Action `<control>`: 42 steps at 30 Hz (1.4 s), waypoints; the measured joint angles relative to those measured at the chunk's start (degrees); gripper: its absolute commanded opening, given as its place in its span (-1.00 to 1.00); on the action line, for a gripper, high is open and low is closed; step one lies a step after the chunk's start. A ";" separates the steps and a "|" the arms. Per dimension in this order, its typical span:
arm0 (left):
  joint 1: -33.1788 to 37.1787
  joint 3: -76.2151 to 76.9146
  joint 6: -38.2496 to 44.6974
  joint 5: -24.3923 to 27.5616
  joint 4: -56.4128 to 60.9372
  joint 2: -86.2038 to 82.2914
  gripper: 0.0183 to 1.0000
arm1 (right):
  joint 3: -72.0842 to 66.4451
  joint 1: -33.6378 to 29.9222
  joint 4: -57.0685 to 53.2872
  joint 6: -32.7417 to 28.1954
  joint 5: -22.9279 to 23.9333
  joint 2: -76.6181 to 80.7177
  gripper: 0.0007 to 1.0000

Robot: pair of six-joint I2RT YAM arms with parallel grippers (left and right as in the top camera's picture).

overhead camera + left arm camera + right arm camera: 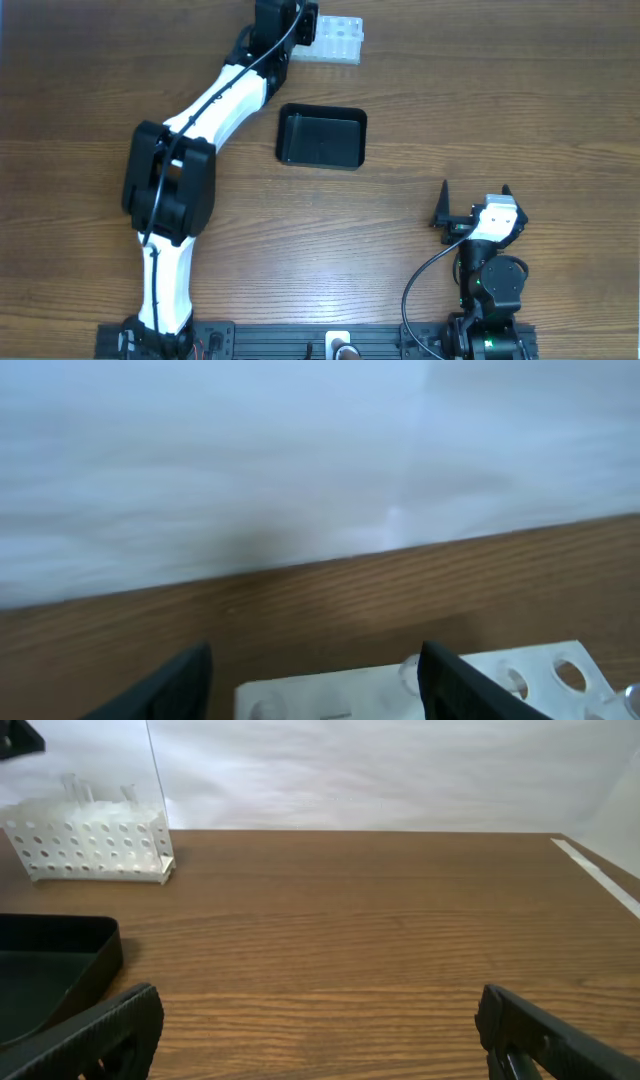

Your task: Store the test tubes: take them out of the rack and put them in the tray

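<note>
White perforated rack (335,42) at the table's (520,120) far edge, a few clear tubes (76,788) upright in it — black shallow tray (322,138), round-cornered, lying flat nearby, apart from rack.

Left gripper (315,652) gapes above white rack (400,685); tube rims (408,672) possibly visible
</note>
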 measured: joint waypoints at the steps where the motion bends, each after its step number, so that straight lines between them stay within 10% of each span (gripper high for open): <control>1: -0.02 0.00 0.55 0.76 1.03 0.57 0.30 | 0.00 0.00 0.00 0.02 0.00 0.00 0.98; 24: -0.15 0.00 3.23 4.15 9.05 6.16 0.30 | 0.00 0.00 0.00 0.04 0.00 0.00 0.99; 42: -0.17 0.00 3.43 4.76 10.71 6.49 -0.14 | 0.00 0.00 0.00 -0.02 0.00 0.00 0.99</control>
